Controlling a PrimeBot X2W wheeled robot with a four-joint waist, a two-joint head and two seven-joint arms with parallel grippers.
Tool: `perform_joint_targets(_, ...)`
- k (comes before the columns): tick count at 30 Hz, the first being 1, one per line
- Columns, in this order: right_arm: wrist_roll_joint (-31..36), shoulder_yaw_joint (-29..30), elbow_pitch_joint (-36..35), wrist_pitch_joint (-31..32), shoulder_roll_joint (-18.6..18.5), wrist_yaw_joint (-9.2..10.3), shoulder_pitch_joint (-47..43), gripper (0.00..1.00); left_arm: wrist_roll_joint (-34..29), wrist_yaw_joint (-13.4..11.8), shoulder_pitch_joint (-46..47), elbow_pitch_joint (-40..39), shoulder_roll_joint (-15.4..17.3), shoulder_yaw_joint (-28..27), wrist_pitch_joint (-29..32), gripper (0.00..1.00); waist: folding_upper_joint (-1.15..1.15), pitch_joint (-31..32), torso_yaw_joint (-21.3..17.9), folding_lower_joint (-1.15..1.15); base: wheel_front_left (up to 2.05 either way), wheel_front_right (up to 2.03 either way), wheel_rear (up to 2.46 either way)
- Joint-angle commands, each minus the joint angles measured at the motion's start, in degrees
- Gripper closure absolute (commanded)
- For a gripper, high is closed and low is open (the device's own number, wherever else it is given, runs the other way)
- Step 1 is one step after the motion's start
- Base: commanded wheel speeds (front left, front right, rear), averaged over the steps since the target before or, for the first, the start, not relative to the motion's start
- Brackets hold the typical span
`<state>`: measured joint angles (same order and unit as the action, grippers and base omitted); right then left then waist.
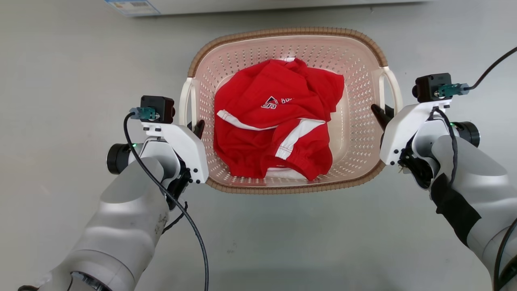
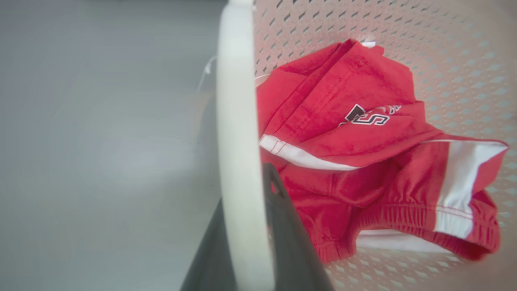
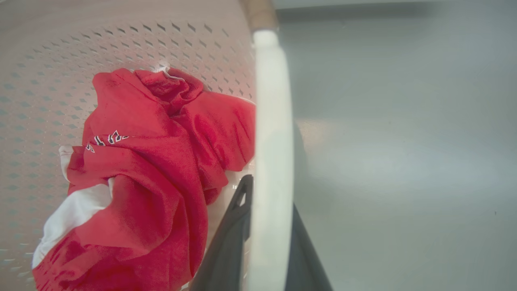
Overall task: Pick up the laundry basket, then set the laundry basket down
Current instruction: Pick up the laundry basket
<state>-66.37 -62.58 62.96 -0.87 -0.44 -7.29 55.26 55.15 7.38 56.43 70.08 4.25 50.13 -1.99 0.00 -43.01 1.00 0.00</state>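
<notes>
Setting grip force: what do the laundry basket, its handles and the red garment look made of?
The laundry basket: pale pink moulded plastic, likely; even punched holes, slight sheen. Its rim: brown, woven-look, probably moulded plastic too, unsure. Its handles: smooth white plastic, semi-gloss. The red garment: soft knit fabric, matte, creased, stitched white trim.

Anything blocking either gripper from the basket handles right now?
Nothing visible. The left gripper straddles the left handle and the right gripper straddles the right handle, a finger on each side. The red clothes lie inside the basket, not over either handle.
</notes>
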Motion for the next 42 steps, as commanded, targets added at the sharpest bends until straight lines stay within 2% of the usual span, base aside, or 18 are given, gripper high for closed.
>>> perform_joint_targets(1, -0.12, -0.54, 1.91, 0.21, -3.19, -0.20, -1.84, 1.00, 0.27, 0.11, -1.87, 1.07, 5.29, -0.49, 0.15, 1.00, 0.00, 1.61, -0.27, 0.00, 0.00, 0.00, 0.00)
perform_joint_targets(17, -2.93, -3.85, 5.77, 5.98, -2.48, -0.20, -4.55, 1.00, 3.83, 0.11, -6.79, 1.53, 7.18, 1.66, 5.27, 1.00, 0.00, 11.09, -1.30, 0.00, 0.00, 0.00, 0.00)
perform_joint_targets(42, -8.75, -8.57, 3.13, 10.21, -2.44, -0.20, -14.40, 1.00, 9.86, 0.11, -17.75, 1.22, 10.88, 3.85, 11.37, 1.00, 0.00, 31.25, -2.26, 0.00, 0.00, 0.00, 0.00)
